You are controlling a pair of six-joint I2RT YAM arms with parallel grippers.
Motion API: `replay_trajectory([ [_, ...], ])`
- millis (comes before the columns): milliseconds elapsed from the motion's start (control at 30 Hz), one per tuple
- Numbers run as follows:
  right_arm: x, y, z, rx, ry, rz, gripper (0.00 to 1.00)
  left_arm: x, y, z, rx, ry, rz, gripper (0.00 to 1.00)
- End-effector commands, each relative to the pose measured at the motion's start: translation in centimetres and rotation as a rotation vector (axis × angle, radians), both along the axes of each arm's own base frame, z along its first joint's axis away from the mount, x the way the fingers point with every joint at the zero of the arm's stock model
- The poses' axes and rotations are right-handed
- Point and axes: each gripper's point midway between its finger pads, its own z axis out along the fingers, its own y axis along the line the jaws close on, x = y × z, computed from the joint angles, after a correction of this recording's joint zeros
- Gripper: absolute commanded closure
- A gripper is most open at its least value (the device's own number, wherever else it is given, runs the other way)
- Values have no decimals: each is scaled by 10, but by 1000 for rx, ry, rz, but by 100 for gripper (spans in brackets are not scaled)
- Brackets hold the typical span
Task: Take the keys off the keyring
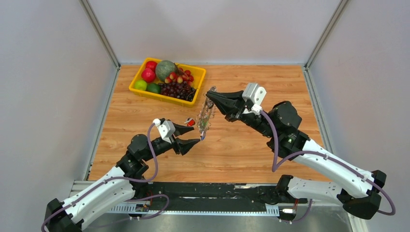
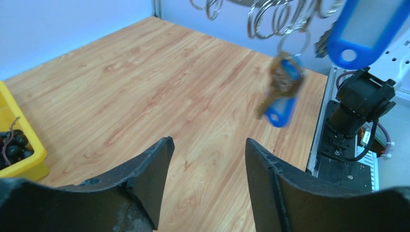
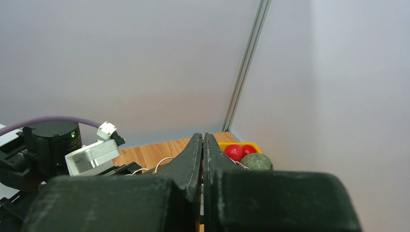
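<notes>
The right hand (image 1: 210, 93) is pinching the top of the keyring (image 1: 206, 116), dangling it above the wooden counter (image 1: 251, 145), while the left hand (image 1: 195, 134) is gaping open, gripping nothing, just beside the lowest hanging keys (image 2: 284, 92).

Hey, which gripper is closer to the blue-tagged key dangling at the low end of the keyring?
Left. The left gripper, open, sits right by the blue-tagged key, which is just ahead of its fingertips. The right gripper pinches the opposite, upper end of the keyring.
</notes>
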Motion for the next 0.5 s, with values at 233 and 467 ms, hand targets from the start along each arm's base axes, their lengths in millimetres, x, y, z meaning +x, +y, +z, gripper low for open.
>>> replay_trajectory([
  [233, -12, -4, 43, 87, -62, 44, 100, -21, -4, 25, -79, -108, -109, 23],
  [467, -13, -2, 43, 91, -53, 54, 100, -17, -9, 27, -96, -96, -110, 15],
])
